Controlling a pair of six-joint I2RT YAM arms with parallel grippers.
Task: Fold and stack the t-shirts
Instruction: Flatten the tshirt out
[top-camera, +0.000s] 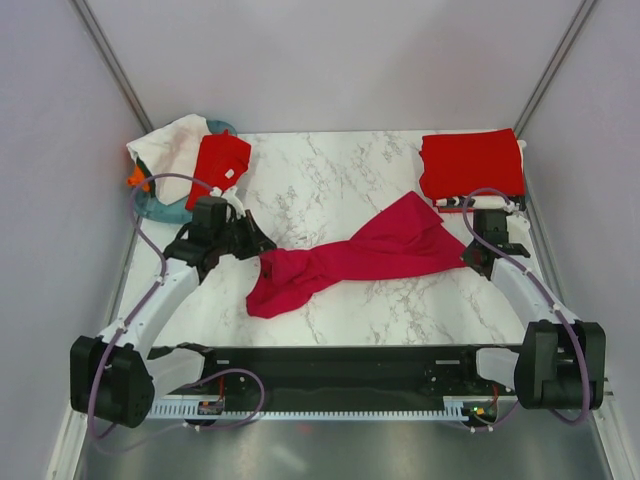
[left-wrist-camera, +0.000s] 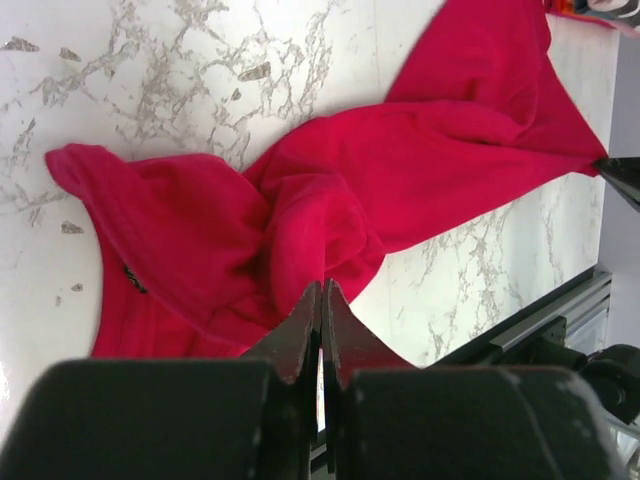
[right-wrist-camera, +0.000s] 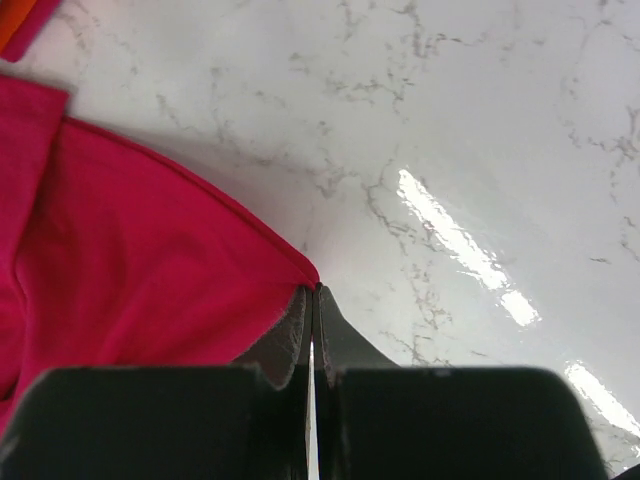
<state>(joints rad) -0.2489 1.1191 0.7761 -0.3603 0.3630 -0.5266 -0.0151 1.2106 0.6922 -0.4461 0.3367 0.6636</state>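
The crimson t-shirt (top-camera: 360, 255) lies twisted across the middle of the marble table (top-camera: 330, 190), pulled long between the two arms. The left gripper (left-wrist-camera: 322, 292) is shut and empty above the bunched cloth at the shirt's left end. The right gripper (right-wrist-camera: 314, 292) is pinched tight on a corner at the shirt's right end. A folded red t-shirt (top-camera: 472, 163) sits in the back right corner. At the back left, a white shirt (top-camera: 170, 145) and another red shirt (top-camera: 220, 165) lie over the teal basket (top-camera: 150, 207).
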